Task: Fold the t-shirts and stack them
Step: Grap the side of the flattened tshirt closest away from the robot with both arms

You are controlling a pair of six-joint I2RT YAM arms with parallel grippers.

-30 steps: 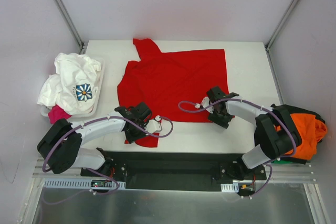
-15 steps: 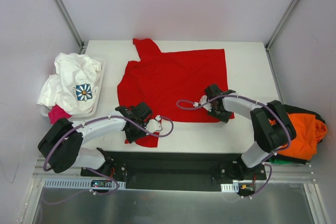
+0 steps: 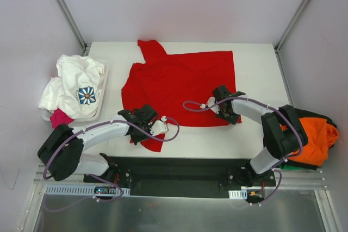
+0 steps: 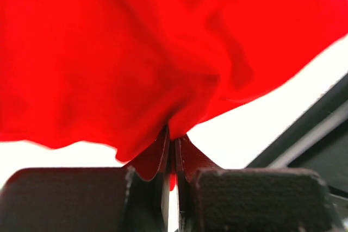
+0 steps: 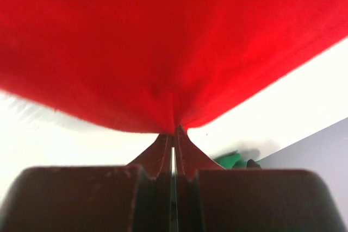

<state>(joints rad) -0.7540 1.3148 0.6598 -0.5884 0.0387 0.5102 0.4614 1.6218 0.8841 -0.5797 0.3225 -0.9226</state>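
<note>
A plain bright red t-shirt (image 3: 179, 82) lies spread on the white table (image 3: 255, 63). My left gripper (image 3: 142, 129) sits at its near left corner. In the left wrist view that gripper (image 4: 173, 137) is shut on a pinch of the red cloth (image 4: 136, 58). My right gripper (image 3: 229, 113) is at the shirt's near right hem. The right wrist view shows it (image 5: 174, 130) shut on the red fabric (image 5: 163, 42), which bunches at the fingertips. A white t-shirt with a blue flower print (image 3: 76, 85) and a pink one (image 3: 58, 118) lie at the left.
The white and pink shirts rest in a shallow tray (image 3: 104, 69) at the table's left edge. An orange shirt (image 3: 315, 134) is heaped off the right edge beside my right arm, with green cloth (image 5: 228, 160) near it. Metal frame posts stand at both far corners.
My right gripper moved a little farther onto the near right hem and shut on the red cloth. My left gripper stayed shut on its corner, shifting only slightly.
</note>
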